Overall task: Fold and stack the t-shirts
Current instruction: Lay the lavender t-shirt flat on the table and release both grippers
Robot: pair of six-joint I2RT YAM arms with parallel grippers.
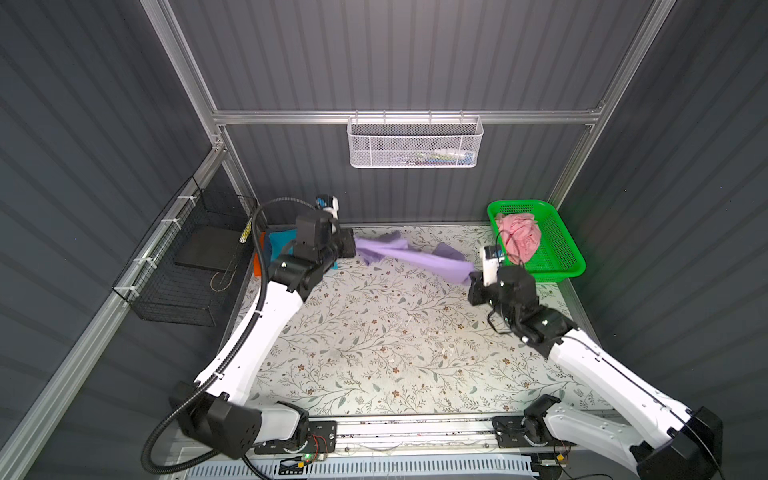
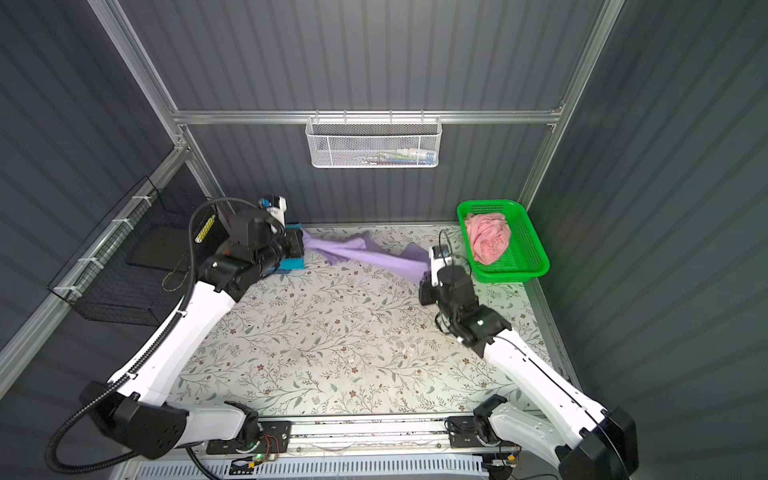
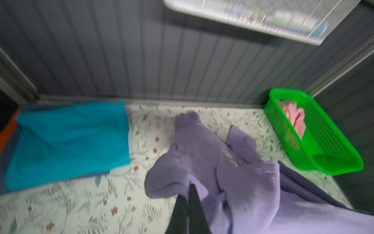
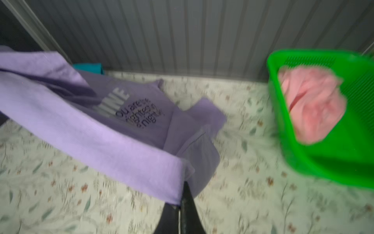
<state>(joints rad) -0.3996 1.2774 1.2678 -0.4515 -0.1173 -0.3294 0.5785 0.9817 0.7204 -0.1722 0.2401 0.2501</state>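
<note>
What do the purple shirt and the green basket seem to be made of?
Lavender t-shirt: soft knit cloth with a matte finish, probably cotton jersey. It sags, folds and creases where it hangs, and it carries a flat printed text.
Green basket: moulded plastic, fairly glossy. The walls are a rigid perforated mesh, and the smooth rim catches the light.

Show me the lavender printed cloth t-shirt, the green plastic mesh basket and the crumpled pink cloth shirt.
lavender t-shirt (image 1: 386, 251): a top view, stretched cloth band.
green basket (image 1: 559, 245): a top view, bare mesh side.
pink shirt (image 1: 519, 237): a top view, bunched centre.
</note>
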